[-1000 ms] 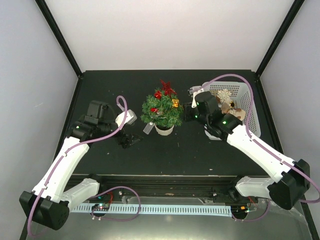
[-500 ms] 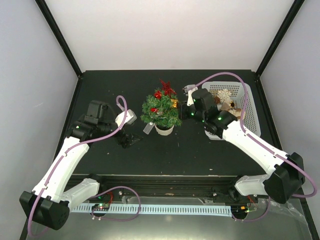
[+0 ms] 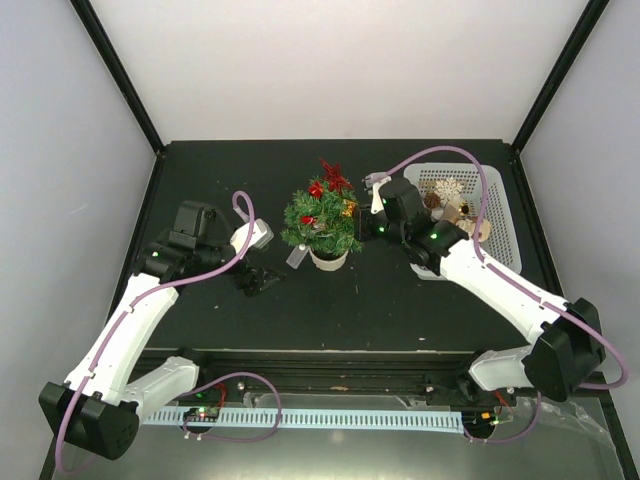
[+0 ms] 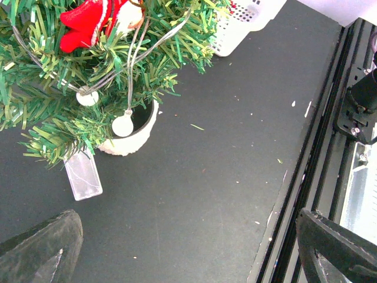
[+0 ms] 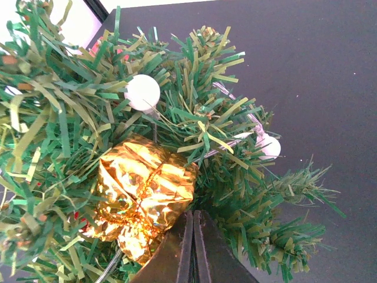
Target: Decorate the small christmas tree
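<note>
The small christmas tree (image 3: 322, 222) stands mid-table in its white pot (image 3: 329, 259) with a pale tag (image 3: 296, 257). It carries red ornaments (image 3: 333, 177) and a gold foil ornament (image 3: 349, 207). My right gripper (image 3: 366, 218) is at the tree's right side. In the right wrist view its fingers (image 5: 206, 250) are pressed together, the right gripper (image 5: 192, 221) tip just under the gold ornament (image 5: 144, 197) among the branches (image 5: 247, 177). My left gripper (image 3: 257, 282) is open and empty above the table left of the tree; the left wrist view shows the pot (image 4: 126, 141), the tag (image 4: 82, 175) and a red ornament (image 4: 88, 23).
A white mesh basket (image 3: 497, 215) with several more ornaments stands right of the tree, close behind my right arm; its corner also shows in the left wrist view (image 4: 241, 23). The table's front rail (image 4: 318, 177) runs near my left gripper.
My right gripper has moved slightly left at the tree's right side, up to the gold ornament. The left arm has not moved.
</note>
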